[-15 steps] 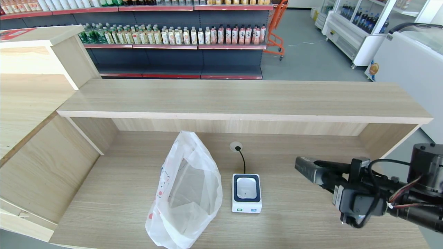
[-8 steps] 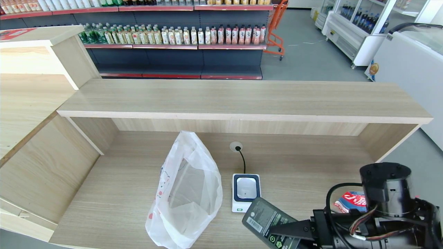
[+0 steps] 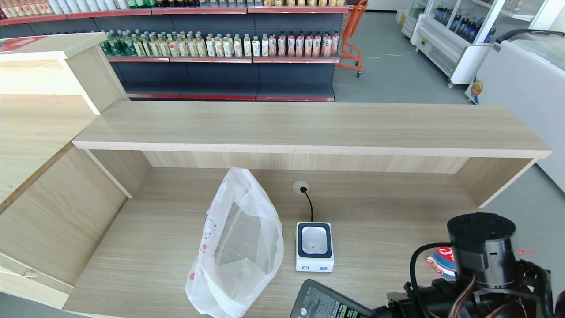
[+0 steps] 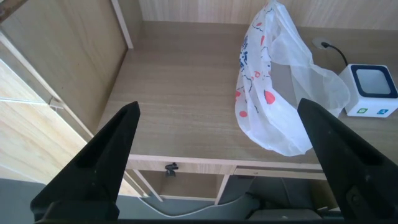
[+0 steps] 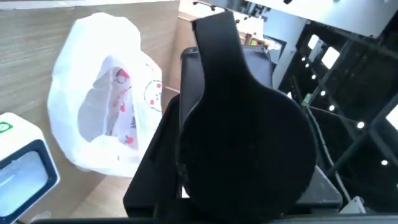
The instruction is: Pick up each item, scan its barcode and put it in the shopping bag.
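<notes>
- The dark flat packet (image 3: 324,302) is held in the right gripper (image 3: 380,308), whose fingers are closed on one end of it. It is carried over the front edge of the counter (image 3: 397,207), just in front of the scanner (image 3: 314,246), with its printed label turned upward.
- The label would probably have to be turned toward the scanner window before a code could be read, so the scanning step is judged to be in hand rather than done.
- The scanner is set near the middle of the counter with its window facing up, so that items can be passed over it. Its cable (image 3: 309,205) is led to a hole near the back wall.
- The shopping bag (image 3: 238,247) is stood just left of the scanner with its mouth gaping up and toward the scanner, so that a short carry from scanner to bag is enough.
- The left gripper (image 4: 217,109) is held wide open and empty off the front left corner, well apart from the bag.
- A red, white and blue packet (image 3: 441,260) is left lying toward the right end, partly hidden by the right arm, presumably waiting its turn.
</notes>
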`<state>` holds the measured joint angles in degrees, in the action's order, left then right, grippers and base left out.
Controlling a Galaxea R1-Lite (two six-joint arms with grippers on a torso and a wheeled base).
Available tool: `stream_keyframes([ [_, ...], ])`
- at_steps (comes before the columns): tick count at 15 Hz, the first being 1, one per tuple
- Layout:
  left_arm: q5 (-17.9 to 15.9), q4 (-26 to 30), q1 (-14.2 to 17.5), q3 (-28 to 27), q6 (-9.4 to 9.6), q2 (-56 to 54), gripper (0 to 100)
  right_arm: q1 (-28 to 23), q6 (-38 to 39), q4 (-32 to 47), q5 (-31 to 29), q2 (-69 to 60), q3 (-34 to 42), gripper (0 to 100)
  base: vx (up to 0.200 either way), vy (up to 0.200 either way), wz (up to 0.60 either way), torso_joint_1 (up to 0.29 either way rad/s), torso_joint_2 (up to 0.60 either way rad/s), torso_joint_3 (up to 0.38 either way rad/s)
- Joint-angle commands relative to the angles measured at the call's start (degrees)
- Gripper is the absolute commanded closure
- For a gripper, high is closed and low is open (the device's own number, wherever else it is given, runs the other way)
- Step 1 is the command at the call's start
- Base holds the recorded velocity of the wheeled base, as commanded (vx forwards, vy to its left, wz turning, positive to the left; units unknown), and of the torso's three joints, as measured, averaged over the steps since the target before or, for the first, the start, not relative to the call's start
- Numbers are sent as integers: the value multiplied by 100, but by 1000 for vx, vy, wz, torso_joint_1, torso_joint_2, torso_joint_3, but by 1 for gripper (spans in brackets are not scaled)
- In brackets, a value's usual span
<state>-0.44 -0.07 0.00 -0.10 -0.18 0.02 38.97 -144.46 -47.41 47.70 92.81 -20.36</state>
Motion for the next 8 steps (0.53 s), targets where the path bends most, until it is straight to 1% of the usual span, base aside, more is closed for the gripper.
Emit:
stream_keyframes([
  [1,0,-1,0,1,-8,-2,0,5,-21,-374,187,-114,-3,100,0,0,0,0,0,0],
  [2,0,-1,0,1,1,-2,0,5,-21,-726,310,-122,23,100,0,0,0,0,0,0],
  [3,0,-1,0,1,1,-2,0,5,-21,-893,354,-122,23,100,0,0,0,0,0,0],
  [8,0,-1,0,1,1,-2,0,5,-21,-910,354,-122,58,100,0,0,0,0,0,0],
])
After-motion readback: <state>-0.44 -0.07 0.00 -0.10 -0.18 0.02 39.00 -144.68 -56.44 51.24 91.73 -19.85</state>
